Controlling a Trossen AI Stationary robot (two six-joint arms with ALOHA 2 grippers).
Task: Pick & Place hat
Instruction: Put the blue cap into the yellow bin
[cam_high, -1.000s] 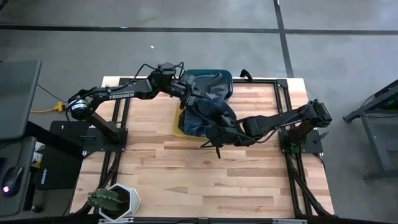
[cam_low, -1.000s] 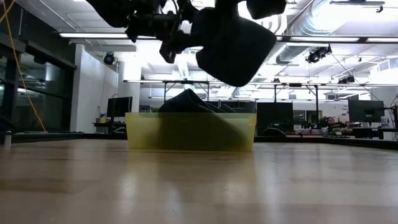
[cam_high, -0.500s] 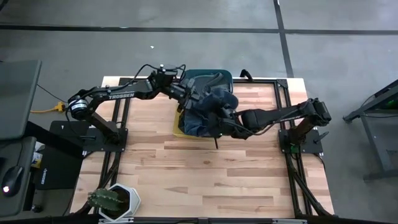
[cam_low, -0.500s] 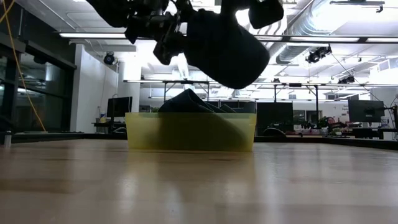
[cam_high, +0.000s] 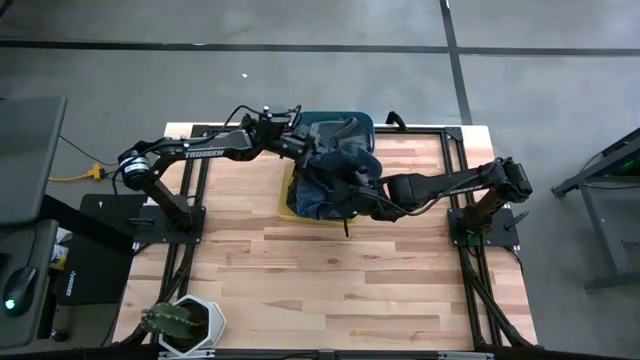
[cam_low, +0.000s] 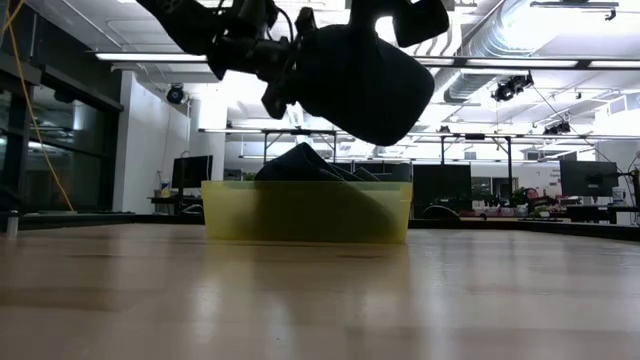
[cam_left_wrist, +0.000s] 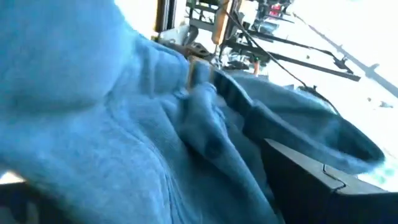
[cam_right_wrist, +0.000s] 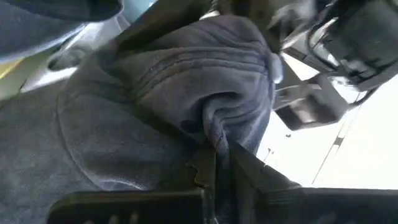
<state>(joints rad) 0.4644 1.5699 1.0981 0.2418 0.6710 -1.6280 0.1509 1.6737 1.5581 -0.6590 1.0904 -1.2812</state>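
The dark blue hat (cam_high: 335, 172) is up in the air above the yellow bin (cam_low: 300, 210), which holds other dark cloth. My right gripper (cam_high: 350, 200) reaches in from the table's right and is shut on the hat's crown (cam_right_wrist: 168, 93). My left gripper (cam_high: 300, 150) comes from the left, at the hat's far left side (cam_low: 280, 85). It is open, with hat cloth (cam_left_wrist: 155, 124) filling the space between its fingers; one finger (cam_left_wrist: 298, 180) shows beside the cloth. My right gripper pinches a bunched fold of the crown (cam_right_wrist: 214, 127) between its two shut fingers. The hat is lifted clear and hangs below the gripper, rounded side down (cam_low: 365, 110). My left gripper has cloth between its open fingers; whether the pads touch it, I cannot tell.
A dark teal bin (cam_high: 345, 122) stands at the table's far edge, behind the yellow bin (cam_high: 286, 203). A potted cactus (cam_high: 185, 322) sits at the near left corner. Bare wood spreads across the near half of the table.
My right gripper has carried the hat toward the table's far edge, over the yellow bin. My left gripper has moved down and toward the hat, closing in on its side.
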